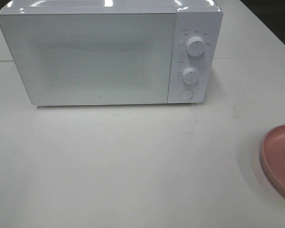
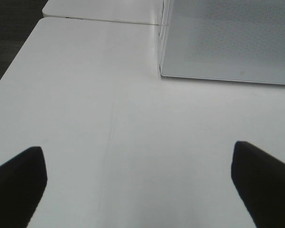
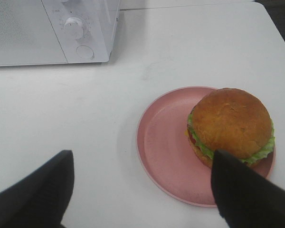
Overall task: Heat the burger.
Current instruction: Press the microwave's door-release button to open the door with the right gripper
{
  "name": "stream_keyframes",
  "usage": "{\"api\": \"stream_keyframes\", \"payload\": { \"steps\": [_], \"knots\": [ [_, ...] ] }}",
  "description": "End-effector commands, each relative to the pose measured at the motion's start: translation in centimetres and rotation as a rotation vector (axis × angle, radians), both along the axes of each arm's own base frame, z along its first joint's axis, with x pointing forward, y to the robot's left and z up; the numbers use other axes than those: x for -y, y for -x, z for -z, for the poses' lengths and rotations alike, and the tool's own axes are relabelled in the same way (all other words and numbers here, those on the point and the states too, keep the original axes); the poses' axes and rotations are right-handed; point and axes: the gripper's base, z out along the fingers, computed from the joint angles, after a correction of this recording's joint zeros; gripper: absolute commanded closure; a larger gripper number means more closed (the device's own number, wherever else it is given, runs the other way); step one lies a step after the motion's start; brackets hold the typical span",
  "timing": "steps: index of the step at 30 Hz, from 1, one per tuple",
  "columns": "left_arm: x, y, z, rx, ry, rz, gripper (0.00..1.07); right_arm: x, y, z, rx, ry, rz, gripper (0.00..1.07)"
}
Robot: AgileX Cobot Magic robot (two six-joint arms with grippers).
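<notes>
The burger (image 3: 230, 124) has a domed orange-brown bun and green lettuce. It sits off-centre on a pink round dish (image 3: 164, 147), whose edge shows at the right border of the high view (image 1: 279, 157). The burger itself is outside the high view. My right gripper (image 3: 140, 190) is open above the table, its dark fingers (image 3: 35, 192) wide apart, one finger just in front of the burger. My left gripper (image 2: 140, 183) is open and empty over bare table near the microwave's left corner. The white microwave (image 1: 104, 57) stands at the back with its door shut.
The microwave has two round knobs (image 1: 195, 46) and a round button (image 1: 185, 94) on its right panel. The white table (image 1: 133, 161) spreads in front of it. A seam to a second table (image 2: 99, 20) runs behind the left side. Dark floor lies beyond the table edges.
</notes>
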Motion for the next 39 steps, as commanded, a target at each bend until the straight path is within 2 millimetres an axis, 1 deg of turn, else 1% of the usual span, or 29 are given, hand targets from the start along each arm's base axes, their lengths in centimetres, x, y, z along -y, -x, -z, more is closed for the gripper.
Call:
{"api": "stream_keyframes", "payload": {
  "steps": [1, 14, 16, 17, 19, 22, 24, 25, 27, 30, 32, 33, 35, 36, 38, 39],
  "knots": [
    [0.1, 0.3, 0.0, 0.025, 0.007, 0.004, 0.09, 0.0, 0.3, 0.0, 0.029, -0.002, 0.001, 0.33],
    [0.1, 0.3, 0.0, 0.025, 0.007, 0.004, 0.09, 0.0, 0.3, 0.0, 0.029, -0.002, 0.001, 0.33],
    [0.1, 0.3, 0.0, 0.025, 0.007, 0.004, 0.09, 0.0, 0.0, -0.7, 0.024, -0.001, 0.001, 0.33],
    [0.1, 0.3, 0.0, 0.025, 0.007, 0.004, 0.09, 0.0, 0.0, -0.7, 0.024, -0.001, 0.001, 0.33],
    [0.1, 0.3, 0.0, 0.025, 0.007, 0.004, 0.09, -0.1, -1.2, -1.6, 0.034, -0.002, 0.001, 0.33],
    [0.1, 0.3, 0.0, 0.025, 0.007, 0.004, 0.09, -0.1, -1.6, -1.7, 0.032, -0.002, 0.001, 0.33],
    [0.1, 0.3, 0.0, 0.025, 0.007, 0.004, 0.09, -0.2, -2.8, -2.0, 0.014, -0.001, 0.001, 0.33],
    [0.1, 0.3, 0.0, 0.025, 0.007, 0.004, 0.09, -0.2, -2.8, -2.0, 0.014, -0.001, 0.001, 0.33],
    [0.1, 0.3, 0.0, 0.025, 0.007, 0.004, 0.09, -0.3, -4.6, -2.2, -0.020, 0.001, 0.001, 0.33],
    [0.1, 0.3, 0.0, 0.025, 0.007, 0.004, 0.09, -0.3, -5.1, -2.2, -0.026, 0.001, 0.001, 0.33],
    [0.1, 0.3, 0.0, 0.025, 0.007, 0.004, 0.09, -0.4, -6.8, -2.4, -0.038, 0.002, 0.001, 0.33],
    [0.1, 0.3, 0.0, 0.025, 0.007, 0.004, 0.09, -0.4, -6.8, -2.4, -0.038, 0.002, 0.001, 0.33],
    [0.1, 0.3, 0.0, 0.025, 0.007, 0.004, 0.09, -0.5, -8.1, -2.5, -0.026, 0.001, 0.001, 0.33],
    [0.1, 0.3, 0.0, 0.025, 0.007, 0.004, 0.09, -0.5, -8.1, -2.5, -0.026, 0.001, 0.001, 0.33],
    [0.1, 0.3, 0.0, 0.025, 0.007, 0.004, 0.09, -0.5, -9.2, -2.6, -0.022, 0.001, 0.001, 0.33],
    [0.1, 0.3, 0.0, 0.025, 0.007, 0.004, 0.09, -0.5, -9.2, -2.6, -0.022, 0.001, 0.001, 0.33]
  ]
}}
